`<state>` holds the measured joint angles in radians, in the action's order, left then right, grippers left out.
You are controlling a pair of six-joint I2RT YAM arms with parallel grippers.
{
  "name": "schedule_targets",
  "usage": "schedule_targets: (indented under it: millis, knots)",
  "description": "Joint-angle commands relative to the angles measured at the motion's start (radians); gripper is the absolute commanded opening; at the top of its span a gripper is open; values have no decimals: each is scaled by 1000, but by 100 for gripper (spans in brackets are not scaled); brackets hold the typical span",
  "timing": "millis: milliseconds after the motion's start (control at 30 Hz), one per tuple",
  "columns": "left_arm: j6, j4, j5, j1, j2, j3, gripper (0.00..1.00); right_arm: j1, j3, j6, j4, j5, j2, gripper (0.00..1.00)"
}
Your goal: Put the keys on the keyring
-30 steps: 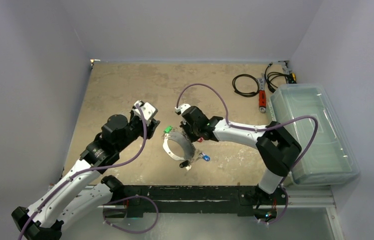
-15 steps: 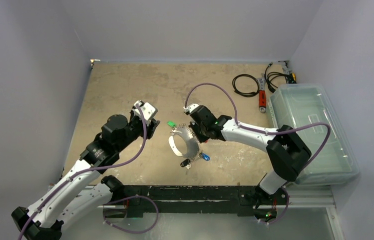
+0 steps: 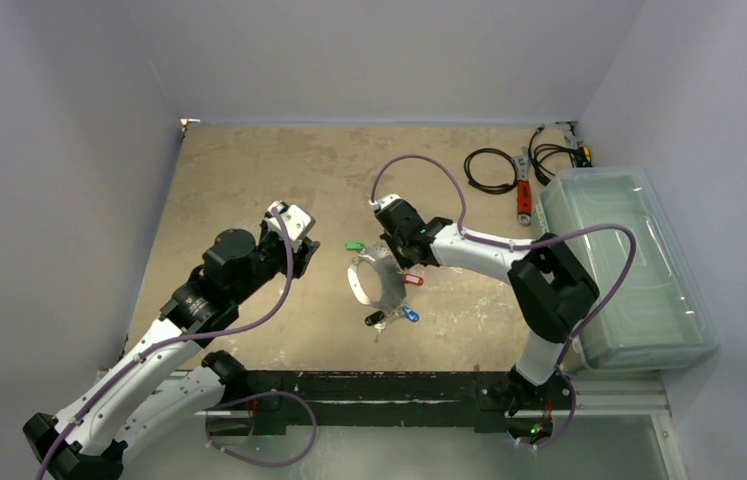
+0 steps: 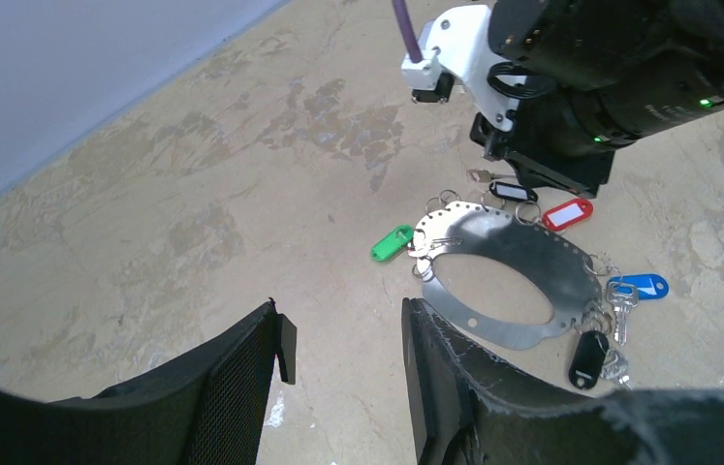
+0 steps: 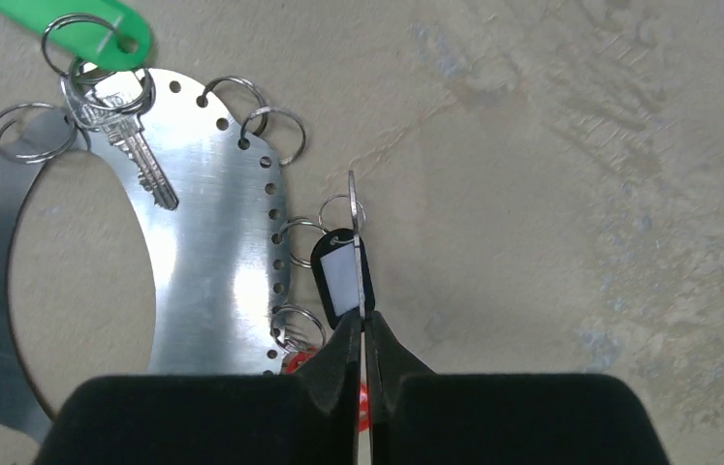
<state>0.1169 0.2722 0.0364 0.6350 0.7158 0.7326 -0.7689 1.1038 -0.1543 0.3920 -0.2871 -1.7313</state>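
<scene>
The keyring (image 3: 362,287) lies flat on the tan table; it also shows in the left wrist view (image 4: 493,325) and the right wrist view (image 5: 203,262). It carries small split rings, a green-tagged key (image 5: 72,34), a red tag (image 4: 567,213), a blue tag (image 4: 644,286) and a black tag (image 4: 587,356). My right gripper (image 5: 362,325) is shut on a thin silver key (image 5: 354,208) seen edge-on, with a black white-labelled tag (image 5: 341,276), right beside the ring's far edge. My left gripper (image 4: 343,358) is open and empty, a little to the left of the ring.
A clear plastic bin (image 3: 629,260) stands at the right. Black coiled cables (image 3: 489,170) and a red-handled tool (image 3: 524,195) lie at the back right. Grey walls close in the left, back and right. A black rail (image 3: 369,385) runs along the near edge.
My right gripper moved back and right with the black-tagged key. The keyring slid right and back with it, the green tag too. The left arm has not moved.
</scene>
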Motion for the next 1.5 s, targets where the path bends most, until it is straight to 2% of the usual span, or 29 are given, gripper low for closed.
schedule_targets:
  millis: [0, 133, 267, 367, 500, 767, 967, 1167, 1467]
  knots:
    - [12, -14, -10, -8, -4, -2, 49, 8, 83, 48, -25, -99, -52, 5]
    - [11, -16, -10, -8, -3, -4, 49, 21, 101, 60, -31, -119, -84, 14]
    - [11, -16, -12, -9, 2, -3, 49, 34, 111, 64, -16, -183, -88, 39]
    - [11, -16, -12, -8, 4, -2, 49, 37, 117, 59, -14, -217, -63, 46]
    - [11, -16, -11, -9, 5, -3, 49, 35, 119, 43, -3, -169, -8, 47]
    - [11, -17, -13, -10, 8, -2, 49, -60, -1, -13, -136, 128, 119, 48]
    - [11, -16, -12, -9, 7, -2, 49, -82, -36, -71, -274, 259, 58, 43]
    - [12, -13, -9, -9, 0, -2, 49, -102, -6, -101, -308, 337, -34, 36]
    - [12, -13, -7, -9, -5, -2, 49, -104, 57, -143, -358, 495, -157, 42]
